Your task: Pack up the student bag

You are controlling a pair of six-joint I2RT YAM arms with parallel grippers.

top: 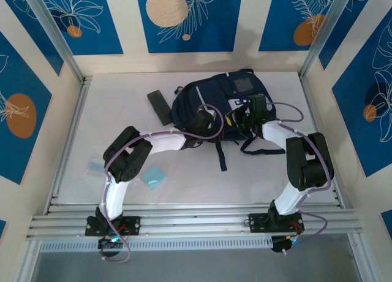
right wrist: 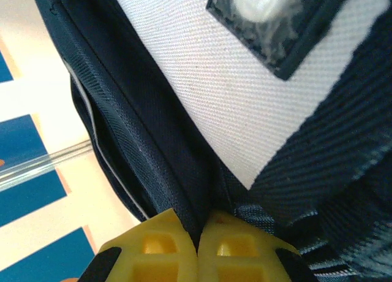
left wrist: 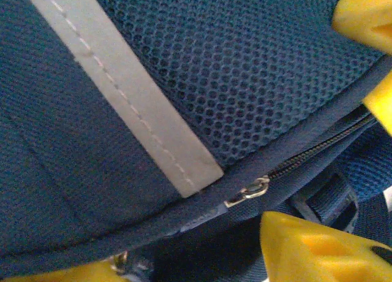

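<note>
White table: right gripper clamps the student bag fabric, left gripper gapes at its zipper; bag lies crosswise, patch up.

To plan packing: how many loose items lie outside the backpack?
3: a dark bar left of the backpack, a light blue square and a clear piece near the left arm; others may hide.

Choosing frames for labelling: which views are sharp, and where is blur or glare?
Top external: even light, student bag dark, little detail. Left wrist: mesh and zipper pull sharp, top-right corner washed out. Right wrist: white woven panel crisp, white blob at the top blurred.
</note>
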